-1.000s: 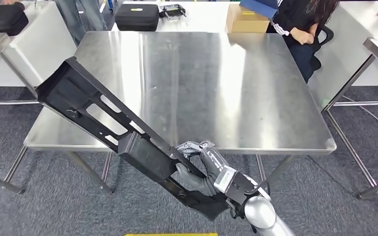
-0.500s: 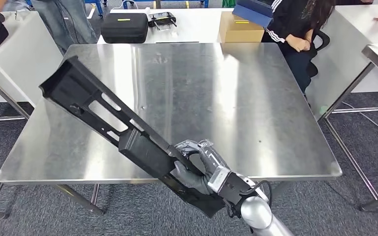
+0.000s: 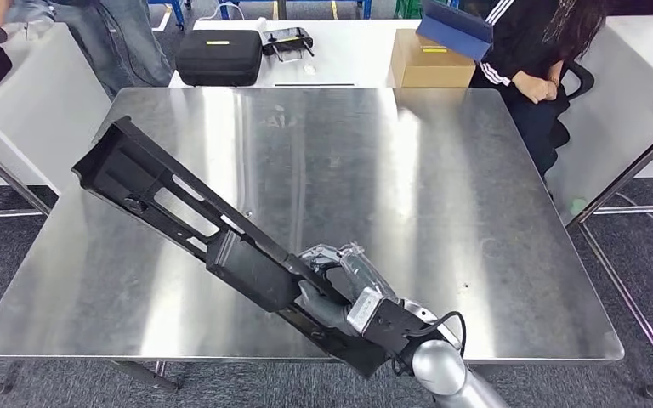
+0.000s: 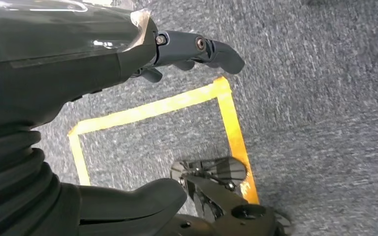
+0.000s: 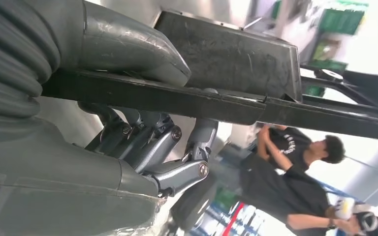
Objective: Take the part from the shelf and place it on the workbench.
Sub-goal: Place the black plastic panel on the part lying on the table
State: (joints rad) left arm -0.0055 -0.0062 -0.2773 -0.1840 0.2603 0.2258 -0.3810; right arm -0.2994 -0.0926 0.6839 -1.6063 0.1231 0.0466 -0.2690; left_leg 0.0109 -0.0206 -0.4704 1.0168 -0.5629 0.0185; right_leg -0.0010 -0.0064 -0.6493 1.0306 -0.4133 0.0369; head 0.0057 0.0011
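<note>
The right hand grasps the long black part near its lower end — held slanting over the steel workbench, probably above it for set-down. The left hand hangs, fingers loose, holding nothing.

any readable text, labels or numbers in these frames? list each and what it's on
No text reads clearly.
Black carrying case: small yellow label on its lid, too small to read.
Brown cardboard box: yellowish strip on top, too small to read.
Long black slotted plastic part, held by the right robot hand: no markings visible.
Person's black T-shirt in the right wrist view: faint pale print, blurred.
Yellow tape on the grey carpet: plain outline, no lettering.
</note>
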